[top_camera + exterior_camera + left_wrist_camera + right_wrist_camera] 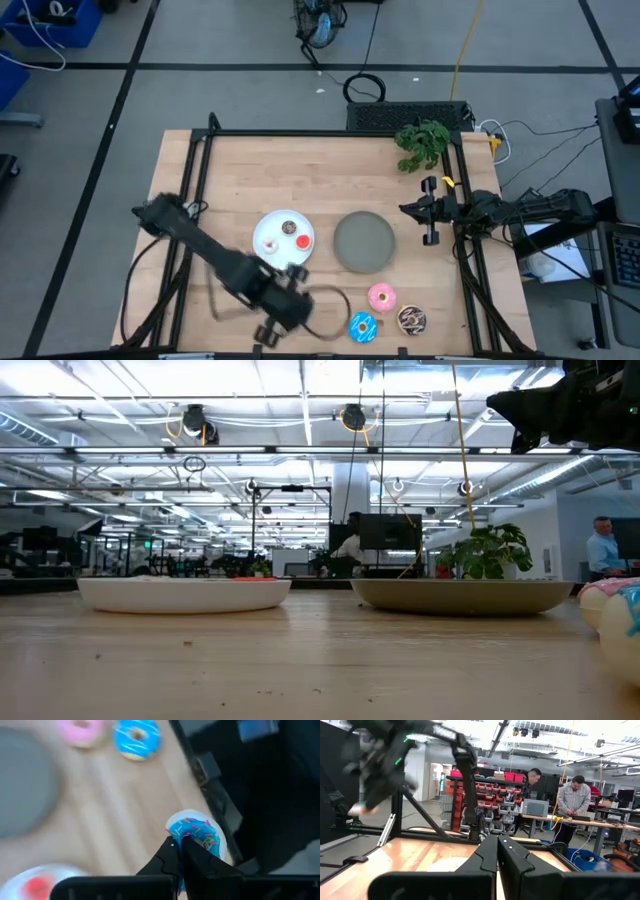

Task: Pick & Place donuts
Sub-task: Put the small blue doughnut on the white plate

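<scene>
My left gripper (178, 851) is shut on a blue sprinkled donut (200, 834) with a white underside, close to the table's near edge (268, 332). A blue donut (362, 326), a pink donut (381, 297) and a chocolate sprinkled donut (411, 319) lie flat on the table to its right. The white plate (270, 222) carries a small red donut (303, 241) and other small ones. The grey plate (364, 241) stands beside it. My right gripper (497, 847) is shut and waits at the table's right edge (404, 209). My left gripper pinches the blue sprinkled donut between its two fingers, on the side of the ring (186, 839) nearest the wrist, beside the hole. The fingers hide the place of contact. The donut's iced face is tilted toward the wrist camera. It is lifted clear.
A green plant (422, 143) stands at the table's far right corner. The dark frame rail (210, 780) runs along the near edge next to my left gripper. Bare wood (250, 170) lies behind the plates. People stand in the room beyond the table (574, 795).
</scene>
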`<state>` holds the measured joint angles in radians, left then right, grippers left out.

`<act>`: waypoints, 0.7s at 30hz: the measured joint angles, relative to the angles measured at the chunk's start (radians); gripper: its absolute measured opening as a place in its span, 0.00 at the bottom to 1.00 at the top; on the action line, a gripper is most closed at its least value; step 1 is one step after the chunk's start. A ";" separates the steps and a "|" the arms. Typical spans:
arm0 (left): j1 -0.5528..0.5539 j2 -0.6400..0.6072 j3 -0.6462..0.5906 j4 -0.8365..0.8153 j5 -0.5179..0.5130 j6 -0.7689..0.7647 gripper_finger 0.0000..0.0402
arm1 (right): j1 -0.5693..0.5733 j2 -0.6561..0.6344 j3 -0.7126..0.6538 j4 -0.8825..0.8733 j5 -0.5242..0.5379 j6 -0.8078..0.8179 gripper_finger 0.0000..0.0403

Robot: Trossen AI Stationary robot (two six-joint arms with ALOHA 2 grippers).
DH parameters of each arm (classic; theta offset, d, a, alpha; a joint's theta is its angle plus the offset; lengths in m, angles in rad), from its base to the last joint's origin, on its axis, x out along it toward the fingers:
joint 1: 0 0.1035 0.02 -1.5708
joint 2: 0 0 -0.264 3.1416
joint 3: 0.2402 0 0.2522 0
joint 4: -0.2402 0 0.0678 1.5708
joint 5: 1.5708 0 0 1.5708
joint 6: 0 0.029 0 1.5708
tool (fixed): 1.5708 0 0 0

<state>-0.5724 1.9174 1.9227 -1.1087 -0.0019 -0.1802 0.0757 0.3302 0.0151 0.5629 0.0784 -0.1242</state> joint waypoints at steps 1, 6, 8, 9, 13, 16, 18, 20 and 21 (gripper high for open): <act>0.010 -0.036 0.001 -0.027 -0.021 -0.005 0.02 | 0.000 0.000 0.000 0.000 0.000 0.000 0.00; 0.066 -0.224 -0.091 -0.110 -0.190 -0.076 0.03 | 0.000 0.000 0.000 0.000 0.000 0.000 0.00; 0.089 -0.301 -0.167 -0.095 -0.243 -0.095 0.02 | 0.000 0.000 0.000 0.001 -0.001 0.000 0.00; 0.099 -0.336 -0.215 -0.072 -0.268 -0.107 0.02 | 0.000 0.000 0.000 0.001 -0.001 0.000 0.00; 0.131 -0.442 -0.468 0.084 -0.287 -0.129 0.04 | 0.000 0.000 0.000 0.001 -0.001 0.000 0.00; 0.169 -0.476 -0.638 0.217 -0.269 -0.126 0.02 | 0.000 0.000 0.000 0.001 0.000 0.000 0.00; 0.191 -0.478 -0.731 0.305 -0.261 -0.127 0.02 | 0.000 0.000 0.000 0.001 -0.001 0.000 0.00; 0.210 -0.476 -0.809 0.400 -0.248 -0.117 0.03 | 0.000 0.000 0.000 0.001 -0.001 0.000 0.00; 0.221 -0.471 -0.844 0.455 -0.227 -0.104 0.04 | 0.000 0.000 0.000 0.001 -0.001 0.000 0.00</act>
<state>-0.3511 1.4460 1.0787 -0.6534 -0.2293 -0.2846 0.0757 0.3302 0.0151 0.5640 0.0779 -0.1238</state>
